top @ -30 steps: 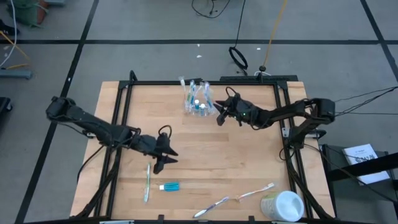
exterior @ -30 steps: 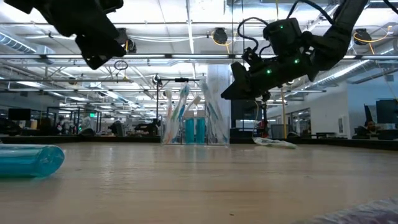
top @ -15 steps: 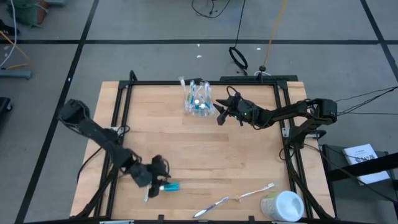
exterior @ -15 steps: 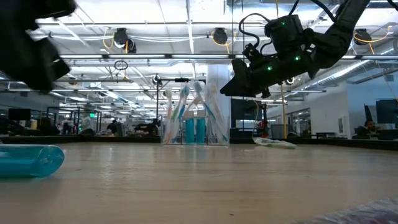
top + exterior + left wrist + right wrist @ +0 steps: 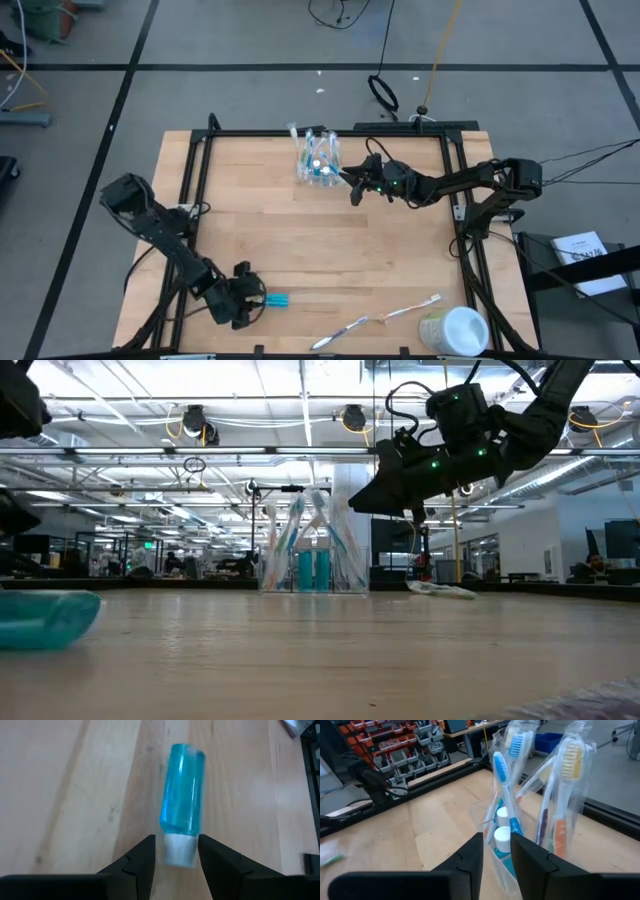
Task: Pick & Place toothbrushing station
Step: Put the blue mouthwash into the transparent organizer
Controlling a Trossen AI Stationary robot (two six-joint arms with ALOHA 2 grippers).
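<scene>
Left gripper (image 5: 176,857) dropped to small blue bottle; labels unreadable.

Pale wooden table top (image 5: 330,235) framed by black metal rails (image 5: 330,133), large white tub stood upright at its near right corner, black cable loop (image 5: 383,93) lay on grey tiled floor (image 5: 250,35) beyond.

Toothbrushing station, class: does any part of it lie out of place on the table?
Yes. A blue bottle lies flat by the left pincer, and two toothbrushes lie loose near the front edge, away from the clear cup holding the rest.
</scene>
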